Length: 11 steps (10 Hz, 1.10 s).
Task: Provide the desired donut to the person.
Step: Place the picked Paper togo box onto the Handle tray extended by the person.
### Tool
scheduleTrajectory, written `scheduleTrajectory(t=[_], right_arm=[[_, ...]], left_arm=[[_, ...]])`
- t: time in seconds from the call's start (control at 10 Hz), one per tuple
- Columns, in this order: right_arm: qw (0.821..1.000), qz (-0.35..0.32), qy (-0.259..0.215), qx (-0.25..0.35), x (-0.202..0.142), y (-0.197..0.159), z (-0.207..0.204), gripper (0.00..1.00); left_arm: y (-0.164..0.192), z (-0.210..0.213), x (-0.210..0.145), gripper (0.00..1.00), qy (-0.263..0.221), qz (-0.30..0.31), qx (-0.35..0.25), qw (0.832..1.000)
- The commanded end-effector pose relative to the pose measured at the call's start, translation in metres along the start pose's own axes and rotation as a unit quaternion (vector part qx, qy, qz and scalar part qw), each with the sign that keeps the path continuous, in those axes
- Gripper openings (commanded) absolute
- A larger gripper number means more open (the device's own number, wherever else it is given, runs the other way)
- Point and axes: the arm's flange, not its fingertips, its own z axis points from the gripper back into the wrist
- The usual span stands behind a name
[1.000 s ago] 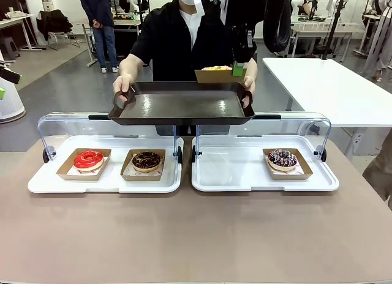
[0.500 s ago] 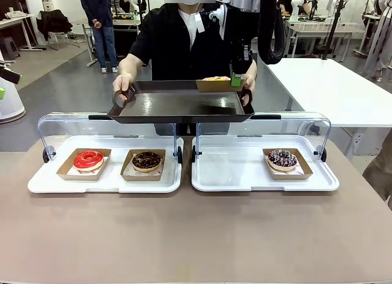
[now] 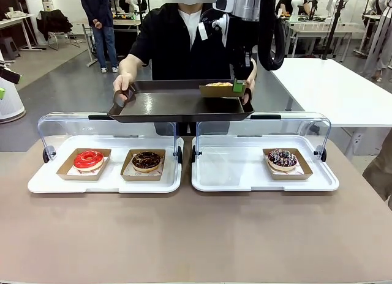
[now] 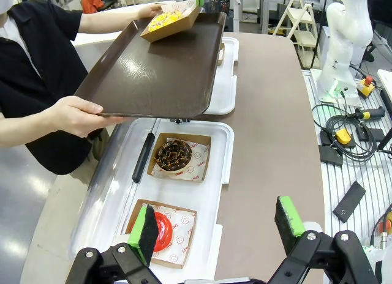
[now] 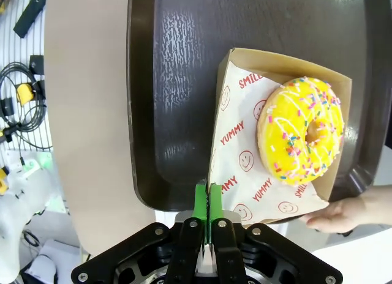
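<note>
From my station the biggest thing is the brown table [image 3: 196, 235], running the full width of the front view. Across it stands the person [image 3: 177, 45] in a black shirt, both hands [image 3: 124, 83] on the end handles of a dark serving tray [image 3: 177, 103] held level above the far edge of the table. Below that tray, 2 white display trays sit side by side with their clear lids tipped back: the left display tray [image 3: 104, 185] and the right display tray [image 3: 239, 168]. My right arm [image 3: 257, 8] comes down from the top of the picture to the serving tray's right end. There the right gripper [image 5: 208, 204] has its green pads pinched together on the rim of a cardboard boat [image 5: 282, 60], which carries the yellow donut [image 5: 304, 130] with coloured sprinkles on printed paper. The boat is over the tray's corner beside the person's hand; I cannot tell whether it rests flat on the tray. The left gripper [image 4: 217, 226] hangs with its jaws wide apart and nothing between them, out to the left of the left display tray. That tray carries 2 boats, with a red-glazed donut [image 3: 89, 158] and a chocolate donut [image 3: 146, 160]; the right one carries 1 sprinkled chocolate donut [image 3: 282, 158].
</note>
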Motion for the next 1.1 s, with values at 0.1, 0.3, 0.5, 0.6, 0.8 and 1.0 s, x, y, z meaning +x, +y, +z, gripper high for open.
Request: scheduleTrajectory(t=[0.1, 0.3, 0.5, 0.6, 0.8, 1.0], right_arm=[[1.0, -0.009, -0.02, 0.015, -0.0046, 0.0021, -0.0087, 0.01], [0.999, -0.002, -0.024, 0.025, -0.0059, 0.0023, -0.0091, 0.01], [0.999, 0.006, -0.026, 0.029, -0.0053, 0.0032, -0.0086, 0.6], [0.999, 0.008, -0.026, 0.031, -0.0044, 0.0037, -0.0071, 1.0], [0.999, 0.009, -0.022, 0.036, -0.0026, 0.0048, -0.0029, 1.0], [0.999, 0.009, -0.018, 0.04, -0.0014, 0.0056, -0.0024, 0.96]], left_arm=[[-0.0003, 0.0005, 0.0014, 1.0, -0.006, -0.004, -0.001, 1.0], [-0.0003, 0.0005, 0.0014, 1.0, -0.006, -0.004, -0.001, 1.0], [-0.0003, 0.0005, 0.0014, 1.0, -0.006, -0.004, -0.001, 1.0], [-0.0003, 0.0005, 0.0014, 1.0, -0.006, -0.004, -0.001, 1.0], [-0.0003, 0.0005, 0.0014, 1.0, -0.006, -0.004, -0.001, 1.0], [-0.0003, 0.0005, 0.0014, 1.0, -0.006, -0.004, -0.001, 1.0]])
